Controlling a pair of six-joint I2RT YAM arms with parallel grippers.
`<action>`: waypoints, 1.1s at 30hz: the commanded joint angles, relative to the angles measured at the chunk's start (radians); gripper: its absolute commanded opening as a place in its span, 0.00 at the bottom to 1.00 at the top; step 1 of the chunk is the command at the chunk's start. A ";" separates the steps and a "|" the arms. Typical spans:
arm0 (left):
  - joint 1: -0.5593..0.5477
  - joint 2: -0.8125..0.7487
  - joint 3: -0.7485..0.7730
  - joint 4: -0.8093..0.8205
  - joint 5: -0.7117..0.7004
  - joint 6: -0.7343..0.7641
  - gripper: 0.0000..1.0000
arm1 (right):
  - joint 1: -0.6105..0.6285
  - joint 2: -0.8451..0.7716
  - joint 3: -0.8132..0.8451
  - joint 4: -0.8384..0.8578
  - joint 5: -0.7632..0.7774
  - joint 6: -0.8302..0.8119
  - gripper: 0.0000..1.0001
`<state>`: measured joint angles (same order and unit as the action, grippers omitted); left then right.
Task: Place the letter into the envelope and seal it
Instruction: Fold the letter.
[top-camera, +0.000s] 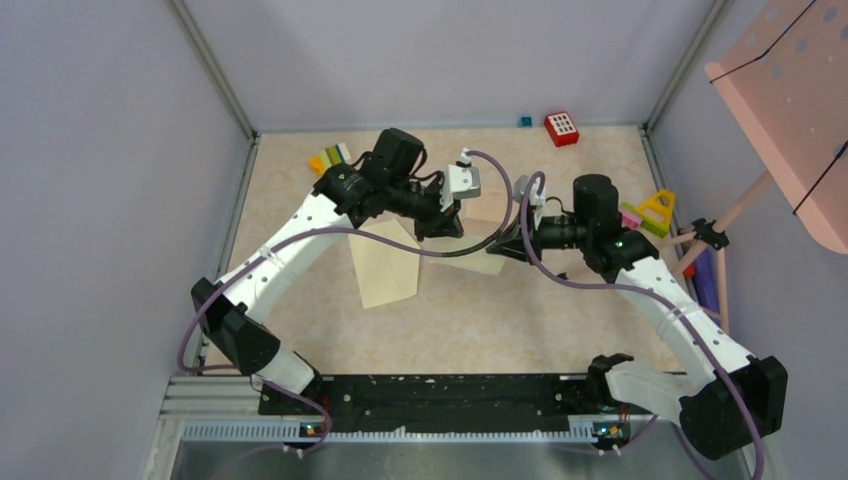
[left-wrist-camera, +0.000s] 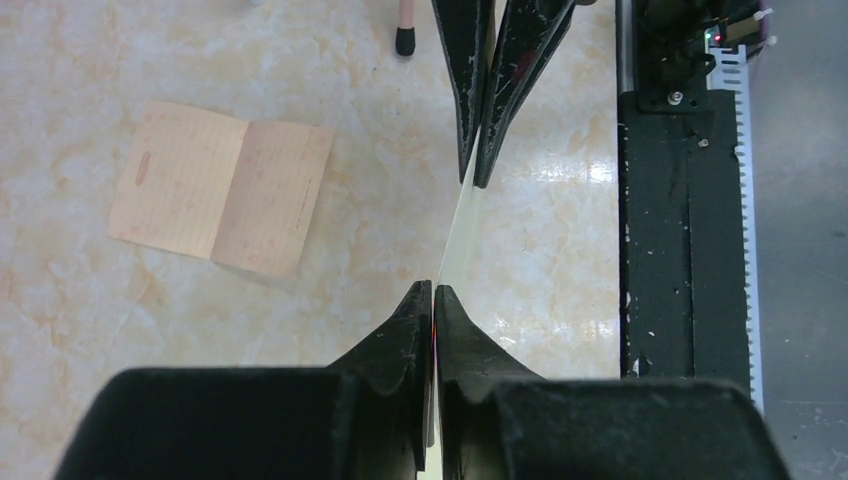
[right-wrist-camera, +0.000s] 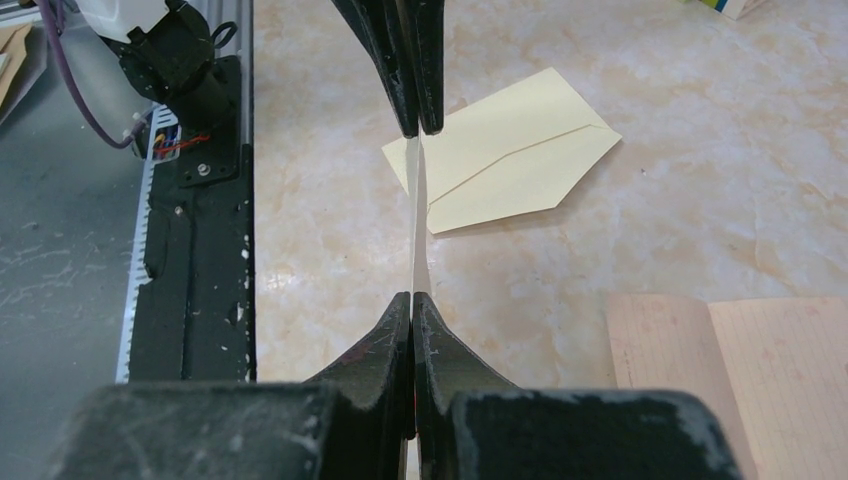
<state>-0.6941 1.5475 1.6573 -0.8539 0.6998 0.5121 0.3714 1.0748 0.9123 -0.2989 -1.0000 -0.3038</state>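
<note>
Both arms meet over the middle of the surface (top-camera: 560, 320) and share one thin pale sheet (right-wrist-camera: 418, 215). The left fingers (left-wrist-camera: 400, 335) are pressed together on one edge and the right fingers (right-wrist-camera: 385, 340) are clamped on the opposite edge. The paper spans the gap between them, off the surface, and shows edge-on in the wrist views but as a broad pale face from above. From these views I cannot tell whether it is the letter. Gripping it at two ends probably keeps limp paper stretched and steerable enough to slide into a pocket.

The envelope (right-wrist-camera: 500, 150) lies flat left of centre, apart from both sets of fingers. Its pointed flap seems spread open, which would leave the mouth free. It is smooth cream-yellow paper with a crisp fold line across it.

A tan lined sheet (left-wrist-camera: 215, 190) lies flat on the far side of the held paper, clear of it. It is creased down the middle and has a small reddish oval near one edge.

The surface is glossy, beige and marbled, with soft reflections on it. The fingers are matte black, scuffed with pale flecks, and taper to narrow tips.
</note>
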 joint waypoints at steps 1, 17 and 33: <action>0.009 -0.037 0.025 -0.016 -0.076 0.014 0.10 | 0.009 -0.022 0.000 0.026 0.004 -0.011 0.00; 0.066 -0.079 0.009 -0.081 -0.121 0.049 0.08 | 0.009 -0.034 -0.003 0.030 0.021 -0.015 0.00; 0.124 -0.161 -0.060 -0.035 0.008 0.039 0.81 | 0.009 -0.030 0.000 0.034 0.029 -0.013 0.00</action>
<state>-0.5694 1.4456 1.6363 -0.9627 0.6247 0.5800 0.3714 1.0660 0.9096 -0.2955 -0.9642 -0.3054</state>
